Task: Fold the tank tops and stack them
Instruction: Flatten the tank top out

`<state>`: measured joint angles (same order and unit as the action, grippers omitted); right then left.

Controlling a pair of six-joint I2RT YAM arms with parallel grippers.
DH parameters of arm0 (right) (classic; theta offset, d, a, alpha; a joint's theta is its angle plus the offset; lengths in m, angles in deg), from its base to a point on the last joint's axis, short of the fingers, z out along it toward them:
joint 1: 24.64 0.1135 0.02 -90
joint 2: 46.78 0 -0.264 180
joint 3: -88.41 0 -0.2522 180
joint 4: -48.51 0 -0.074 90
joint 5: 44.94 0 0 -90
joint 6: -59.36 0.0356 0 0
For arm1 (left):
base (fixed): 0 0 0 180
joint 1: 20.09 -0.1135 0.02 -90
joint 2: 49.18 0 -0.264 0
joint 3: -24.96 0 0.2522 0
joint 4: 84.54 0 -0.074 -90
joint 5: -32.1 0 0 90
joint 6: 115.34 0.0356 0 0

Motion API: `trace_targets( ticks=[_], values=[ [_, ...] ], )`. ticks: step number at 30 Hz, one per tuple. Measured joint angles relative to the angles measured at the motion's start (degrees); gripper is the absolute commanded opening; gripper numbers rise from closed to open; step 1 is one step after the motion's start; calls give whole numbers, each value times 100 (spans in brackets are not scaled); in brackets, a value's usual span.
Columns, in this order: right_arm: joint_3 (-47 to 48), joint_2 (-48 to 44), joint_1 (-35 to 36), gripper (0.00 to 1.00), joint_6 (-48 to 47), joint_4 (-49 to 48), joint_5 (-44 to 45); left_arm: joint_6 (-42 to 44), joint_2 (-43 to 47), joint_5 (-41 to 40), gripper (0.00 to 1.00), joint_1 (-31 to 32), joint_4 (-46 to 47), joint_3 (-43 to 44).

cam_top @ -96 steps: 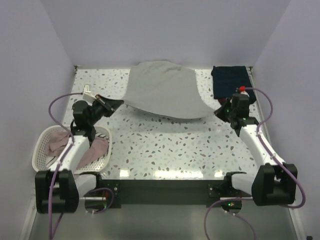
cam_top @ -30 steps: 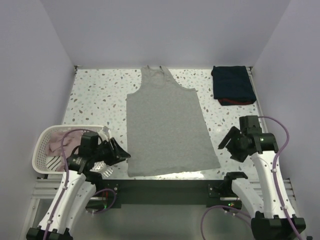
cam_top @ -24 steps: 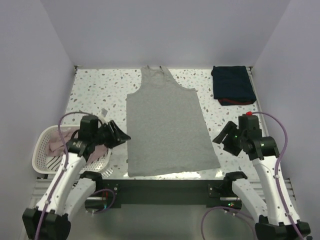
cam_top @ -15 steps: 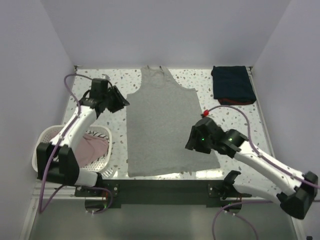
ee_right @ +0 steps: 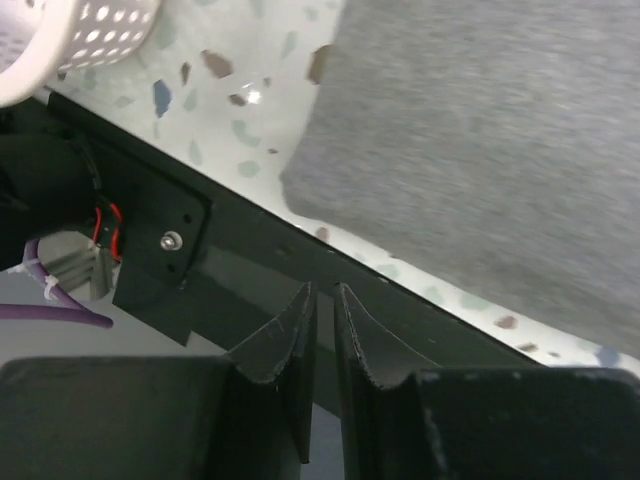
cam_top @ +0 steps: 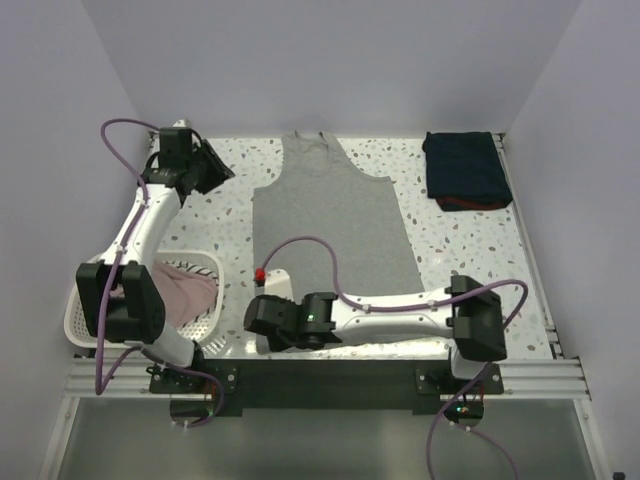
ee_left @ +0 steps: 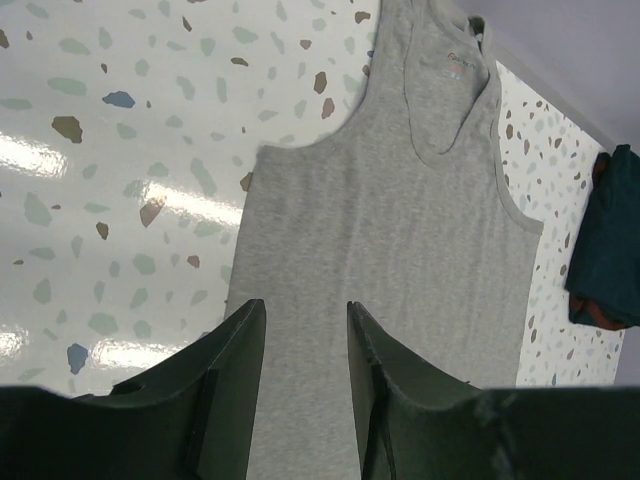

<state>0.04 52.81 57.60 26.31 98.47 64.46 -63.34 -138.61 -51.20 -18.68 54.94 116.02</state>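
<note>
A grey tank top (cam_top: 330, 240) lies spread flat in the middle of the table, straps at the far end. My left gripper (cam_top: 215, 165) hovers open at the far left, beside the top's shoulder; in the left wrist view its gripper (ee_left: 303, 306) frames the grey cloth (ee_left: 400, 230) below, holding nothing. My right arm stretches leftward along the near edge. Its gripper (cam_top: 260, 320) is above the top's near left corner (ee_right: 480, 130), jaws (ee_right: 323, 290) almost together and empty. A folded navy tank top (cam_top: 465, 168) lies at the far right. Pinkish tank tops (cam_top: 185, 290) sit in the basket.
The white slotted basket (cam_top: 75, 300) stands at the near left; its rim (ee_right: 60, 40) shows in the right wrist view. A black rail (ee_right: 250, 250) runs along the table's front edge, just under the right gripper. Walls close in the table on three sides.
The left arm swung from beside the basket to the far left corner. The right arm reached across the near edge to the left, and its jaws opened slightly. The grey top went from hanging between the grippers to lying flat.
</note>
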Motion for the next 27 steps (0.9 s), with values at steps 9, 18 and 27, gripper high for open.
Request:
trace_targets(
  ticks=[9,18,27],
  values=[
    [1086,1403,356,14,-57,24,-4,63,-251,160,42,-22,-9,4],
    [1394,1899,358,17,-59,63,-76,122,-251,313,42,-31,20,-35],
    [1917,2337,358,18,-61,461,195,125,-251,407,42,-92,61,-157]
  ],
)
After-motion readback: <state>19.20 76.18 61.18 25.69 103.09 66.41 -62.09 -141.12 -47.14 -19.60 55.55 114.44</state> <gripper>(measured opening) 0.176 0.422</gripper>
